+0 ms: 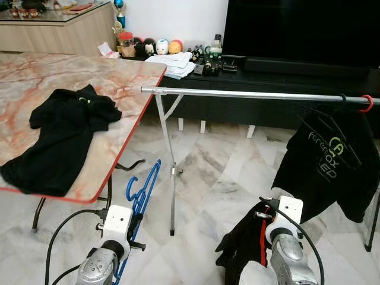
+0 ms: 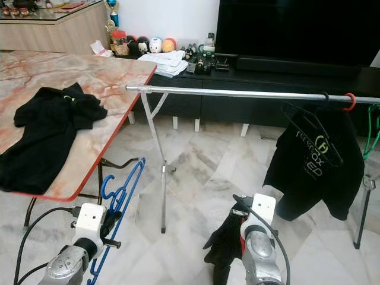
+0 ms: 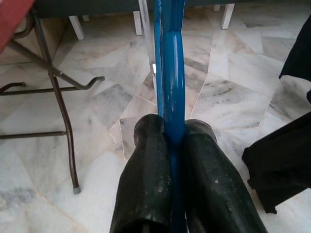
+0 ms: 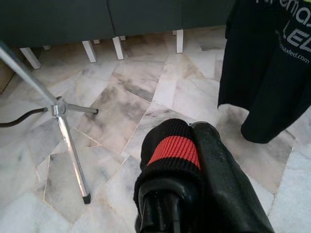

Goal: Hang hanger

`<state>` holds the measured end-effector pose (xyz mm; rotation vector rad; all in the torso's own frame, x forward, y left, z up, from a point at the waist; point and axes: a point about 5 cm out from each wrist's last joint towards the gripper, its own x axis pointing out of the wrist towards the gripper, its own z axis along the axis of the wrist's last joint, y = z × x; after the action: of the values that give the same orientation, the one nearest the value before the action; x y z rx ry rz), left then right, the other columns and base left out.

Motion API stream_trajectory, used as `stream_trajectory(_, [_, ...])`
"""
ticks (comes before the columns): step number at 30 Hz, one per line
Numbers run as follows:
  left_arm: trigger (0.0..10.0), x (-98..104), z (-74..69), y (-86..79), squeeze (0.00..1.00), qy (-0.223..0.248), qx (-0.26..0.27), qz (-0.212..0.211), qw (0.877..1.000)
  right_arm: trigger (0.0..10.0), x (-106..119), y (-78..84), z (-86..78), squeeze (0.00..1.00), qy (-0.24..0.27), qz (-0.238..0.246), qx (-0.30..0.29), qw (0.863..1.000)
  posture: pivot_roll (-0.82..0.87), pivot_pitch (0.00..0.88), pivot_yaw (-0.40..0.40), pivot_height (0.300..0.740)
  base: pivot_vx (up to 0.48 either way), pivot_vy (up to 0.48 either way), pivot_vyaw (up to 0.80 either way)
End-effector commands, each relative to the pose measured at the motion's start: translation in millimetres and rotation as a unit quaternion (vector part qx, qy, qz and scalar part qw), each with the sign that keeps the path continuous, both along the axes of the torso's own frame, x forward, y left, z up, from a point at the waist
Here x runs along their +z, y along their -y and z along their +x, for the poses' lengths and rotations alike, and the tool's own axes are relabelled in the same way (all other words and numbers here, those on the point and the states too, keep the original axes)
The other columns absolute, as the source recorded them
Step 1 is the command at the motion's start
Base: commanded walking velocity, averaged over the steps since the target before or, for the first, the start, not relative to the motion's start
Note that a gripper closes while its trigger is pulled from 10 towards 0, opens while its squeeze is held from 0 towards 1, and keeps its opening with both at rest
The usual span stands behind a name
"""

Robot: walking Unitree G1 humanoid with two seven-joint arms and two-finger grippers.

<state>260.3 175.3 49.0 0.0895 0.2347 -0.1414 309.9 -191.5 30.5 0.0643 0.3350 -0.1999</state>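
Left gripper [image 3: 176, 145] clamping blue hanger [image 1: 142, 187], right gripper [image 4: 192, 145] pinching black garment [image 1: 243, 240], hung shirt [image 1: 326, 169] perhaps reading "forcemax LED".

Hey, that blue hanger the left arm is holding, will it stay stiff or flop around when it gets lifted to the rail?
The blue hanger looks like thin rigid plastic, so it should hold its shape. It's probably light. The left gripper pinches one narrow bar, jaws closed on it, so it may pivot or swing when moved toward the rail.

Even, soft indoor light keeps all four pictures bright and sharp, with a pale sheen on the marble floor [image 1: 219, 178] beneath the metal rail [image 1: 249, 94], faint shadows there, and slight softness on the nearest black fingers [image 3: 146, 194].
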Motion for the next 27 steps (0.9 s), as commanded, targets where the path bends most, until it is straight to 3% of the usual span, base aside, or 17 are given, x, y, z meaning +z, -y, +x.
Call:
stream_trajectory(1, [10.0, -0.5, -0.7, -2.5, 0.00, 0.003, 0.000, 0.005, 1.000, 10.0, 5.1, -0.6, 3.0, 0.00, 0.013, -0.008, 0.005, 1.000, 0.05, 0.000, 0.014, 0.740, -0.289, 0.000, 0.00])
stream_trajectory(24, [10.0, 1.2, 0.3, -3.9, 0.00, 0.006, -0.004, 0.006, 1.000, 10.0, 6.9, 4.6, 4.3, 0.00, 0.011, -0.009, -0.012, 1.000, 0.05, 0.030, 0.014, 0.740, -0.286, 0.000, 0.00])
stream_trajectory(27, [10.0, 0.9, 0.0, -4.8, 0.00, 0.005, -0.003, 0.009, 1.000, 10.0, 6.7, 3.8, 4.7, 0.00, 0.008, -0.009, -0.010, 1.000, 0.05, 0.032, 0.013, 0.740, -0.182, 0.000, -0.80])
